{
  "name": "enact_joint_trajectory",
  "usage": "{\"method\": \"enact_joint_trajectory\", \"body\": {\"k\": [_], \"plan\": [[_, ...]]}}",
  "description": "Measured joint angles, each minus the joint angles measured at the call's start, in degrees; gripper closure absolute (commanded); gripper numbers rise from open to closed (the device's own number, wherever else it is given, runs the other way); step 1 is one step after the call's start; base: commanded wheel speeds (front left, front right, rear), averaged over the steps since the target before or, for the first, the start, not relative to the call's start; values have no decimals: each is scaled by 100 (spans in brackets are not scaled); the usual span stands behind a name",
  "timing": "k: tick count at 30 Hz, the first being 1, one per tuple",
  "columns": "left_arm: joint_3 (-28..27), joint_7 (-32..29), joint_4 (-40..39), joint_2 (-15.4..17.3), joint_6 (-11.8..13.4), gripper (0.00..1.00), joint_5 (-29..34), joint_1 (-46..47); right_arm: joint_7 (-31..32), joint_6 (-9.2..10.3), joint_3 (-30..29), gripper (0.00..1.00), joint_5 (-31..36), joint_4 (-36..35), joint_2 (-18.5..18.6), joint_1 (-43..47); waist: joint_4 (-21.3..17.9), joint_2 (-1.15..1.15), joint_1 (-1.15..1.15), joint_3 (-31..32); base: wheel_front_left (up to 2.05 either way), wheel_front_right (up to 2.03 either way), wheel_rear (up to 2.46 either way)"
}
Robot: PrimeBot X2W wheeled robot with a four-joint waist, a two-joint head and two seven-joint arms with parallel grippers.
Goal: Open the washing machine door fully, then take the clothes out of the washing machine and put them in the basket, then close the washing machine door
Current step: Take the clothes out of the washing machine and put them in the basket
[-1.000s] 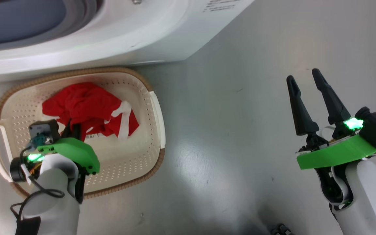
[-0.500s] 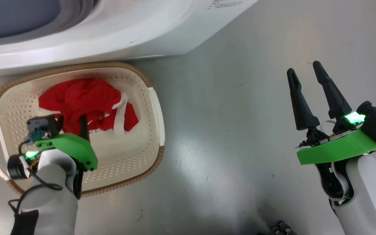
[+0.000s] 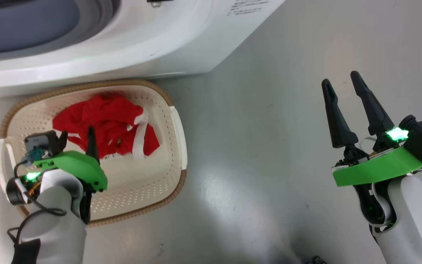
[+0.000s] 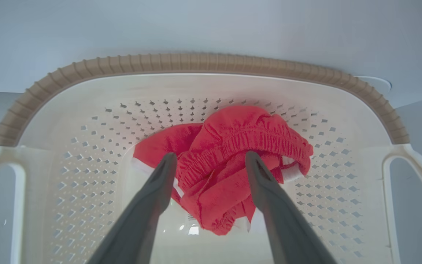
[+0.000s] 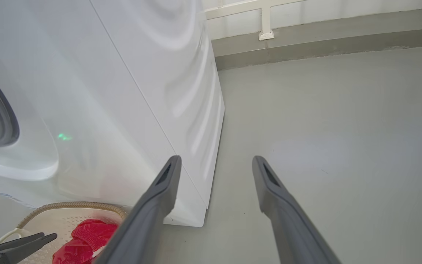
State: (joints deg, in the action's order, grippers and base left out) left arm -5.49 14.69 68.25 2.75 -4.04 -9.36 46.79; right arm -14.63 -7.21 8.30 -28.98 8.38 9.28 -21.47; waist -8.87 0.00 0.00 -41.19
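Left gripper (image 3: 77, 135): jaws wide, empty, over clothes (image 3: 112, 117) in basket (image 3: 177, 128). Right gripper (image 3: 339, 80): jaws wide, empty, 3 o'clock of basket. Washing machine (image 3: 141, 40) at 12 o'clock.

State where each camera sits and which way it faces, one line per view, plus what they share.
Head view: on the head, facing down at the floor, basket, clothes and washing machine; left gripper and right gripper show.
Left wrist view: on the left wrist, facing into the basket at the clothes; its open fingers show.
Right wrist view: on the right wrist, facing along the floor past the washing machine; its open fingers show.
Shared: all show basket and clothes.
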Motion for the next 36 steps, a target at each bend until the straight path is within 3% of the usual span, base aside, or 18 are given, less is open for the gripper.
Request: {"method": "enact_joint_trajectory", "body": {"k": [36], "plan": [[-151, 0, -2530, -112, -305, 0, -76, -2108, 0, 0, -5, 0, 0, 289, 183, 1024, 295, 0, 0, 2052, 0, 0, 0]]}}
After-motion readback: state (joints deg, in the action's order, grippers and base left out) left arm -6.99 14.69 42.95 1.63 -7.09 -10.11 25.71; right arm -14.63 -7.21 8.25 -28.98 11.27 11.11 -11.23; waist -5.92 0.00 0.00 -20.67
